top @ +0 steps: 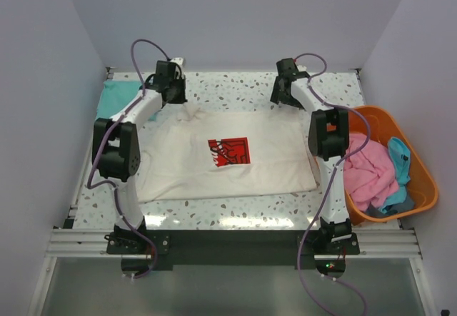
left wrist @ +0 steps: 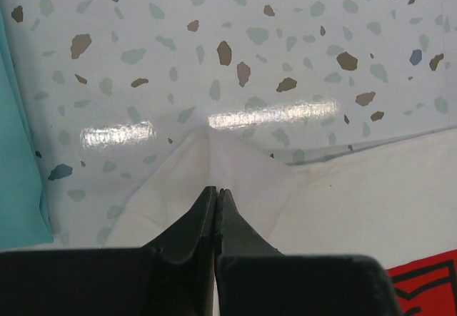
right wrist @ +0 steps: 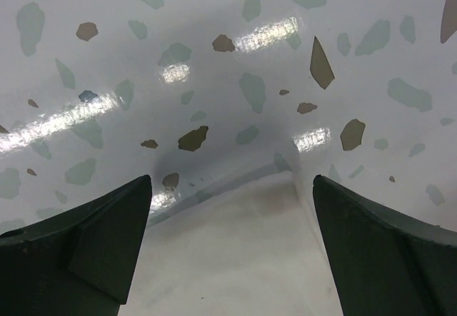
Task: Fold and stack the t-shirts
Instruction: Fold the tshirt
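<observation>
Cream cloth t-shirt with red square print (top: 178, 170) lies spread on the speckled white counter (top: 235, 88); we see the left tool (left wrist: 216, 191) clenched on its far left corner, and the right tool (right wrist: 232, 182) released above its far right corner.

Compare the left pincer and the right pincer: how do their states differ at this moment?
The left pincer is shut, its fingers pressed together; the right pincer is open, its fingers wide apart. The left pincer pinches a peak of the large cream cloth t-shirt with a red square print; the right pincer holds nothing, and a shirt corner lies between its fingers. Both have dark fingers and are at that shirt's far edge.
</observation>
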Robot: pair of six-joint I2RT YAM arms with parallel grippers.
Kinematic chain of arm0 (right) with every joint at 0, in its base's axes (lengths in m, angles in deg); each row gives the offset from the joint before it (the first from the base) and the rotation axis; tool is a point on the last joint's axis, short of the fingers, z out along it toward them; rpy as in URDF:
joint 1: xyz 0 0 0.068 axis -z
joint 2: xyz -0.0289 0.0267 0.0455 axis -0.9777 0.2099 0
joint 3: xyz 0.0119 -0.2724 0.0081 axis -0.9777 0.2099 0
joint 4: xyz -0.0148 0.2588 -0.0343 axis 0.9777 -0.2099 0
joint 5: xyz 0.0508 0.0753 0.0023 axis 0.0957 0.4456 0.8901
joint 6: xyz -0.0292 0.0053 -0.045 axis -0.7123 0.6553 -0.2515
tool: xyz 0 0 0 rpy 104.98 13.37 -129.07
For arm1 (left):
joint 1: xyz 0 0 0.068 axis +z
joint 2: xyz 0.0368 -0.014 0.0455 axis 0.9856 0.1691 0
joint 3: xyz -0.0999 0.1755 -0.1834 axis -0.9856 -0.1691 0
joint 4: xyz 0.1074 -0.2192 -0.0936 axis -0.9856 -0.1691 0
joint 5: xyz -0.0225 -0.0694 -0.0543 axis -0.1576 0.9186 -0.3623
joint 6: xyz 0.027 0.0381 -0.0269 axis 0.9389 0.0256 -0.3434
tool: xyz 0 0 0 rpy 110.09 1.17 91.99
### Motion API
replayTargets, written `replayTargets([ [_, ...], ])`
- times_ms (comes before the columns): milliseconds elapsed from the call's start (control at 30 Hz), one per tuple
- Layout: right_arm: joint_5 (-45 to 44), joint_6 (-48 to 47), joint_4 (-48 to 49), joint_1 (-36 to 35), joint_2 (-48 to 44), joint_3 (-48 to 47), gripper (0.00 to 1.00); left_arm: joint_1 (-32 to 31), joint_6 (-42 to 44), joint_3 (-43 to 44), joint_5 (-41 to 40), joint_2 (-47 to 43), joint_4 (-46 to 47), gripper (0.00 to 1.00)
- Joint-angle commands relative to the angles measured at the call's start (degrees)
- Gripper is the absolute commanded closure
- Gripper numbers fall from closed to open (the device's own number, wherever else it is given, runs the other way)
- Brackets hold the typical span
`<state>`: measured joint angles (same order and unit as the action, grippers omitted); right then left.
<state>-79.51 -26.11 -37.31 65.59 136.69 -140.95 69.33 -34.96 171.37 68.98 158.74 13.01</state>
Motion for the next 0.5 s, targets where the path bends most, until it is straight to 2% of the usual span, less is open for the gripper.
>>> replayTargets([
  [0,0.24,-0.05,-0.22,0.34,1.29,-2.87,0.01,0.13,10.24,-1.39,5.99,-5.22,7.19,1.00],
  [167,-0.46,-0.13,1.36,0.52,1.82,-2.17,0.05,1.79,16.24,2.55,9.58,-3.48,5.89,1.00],
  [333,-0.20,-0.40,2.07,0.96,2.44,-2.43,0.09,2.85,27.65,4.76,16.88,-1.71,6.06,1.00],
  [467,0.42,-0.57,2.07,1.31,2.09,-1.47,0.18,3.82,33.99,9.14,21.88,0.83,2.21,1.00],
])
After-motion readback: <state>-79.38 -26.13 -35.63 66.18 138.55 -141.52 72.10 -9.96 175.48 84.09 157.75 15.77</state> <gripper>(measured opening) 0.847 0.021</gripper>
